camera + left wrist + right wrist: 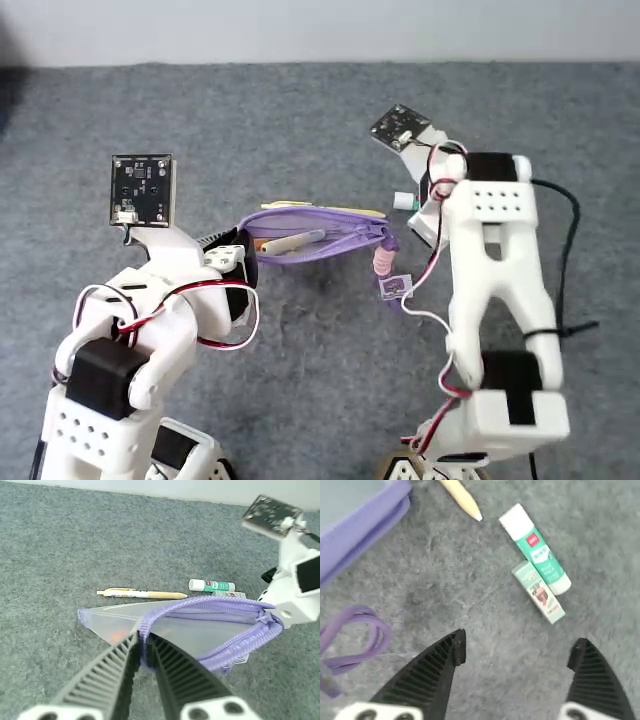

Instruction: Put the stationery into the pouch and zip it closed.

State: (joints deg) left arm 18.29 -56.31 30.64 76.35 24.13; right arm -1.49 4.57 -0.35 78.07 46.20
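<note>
A purple zip pouch (310,240) lies mid-table with its mouth open and a pen-like item (292,242) inside. My left gripper (144,650) is shut on the pouch's (200,630) purple zipper edge at its left end. Behind the pouch lies a cream pen (142,594), its tip (462,499) showing in the right wrist view. A green-and-white glue stick (536,547) and a small green eraser (538,591) lie side by side past the pouch's right end. My right gripper (517,655) hangs open above the carpet just short of them. The pouch's purple strap (355,640) loops nearby.
The grey carpet runs to a pale wall at the back. A pink charm and small tag (390,275) trail from the pouch's right end, close to the right arm (495,300). Open carpet lies in front of the pouch.
</note>
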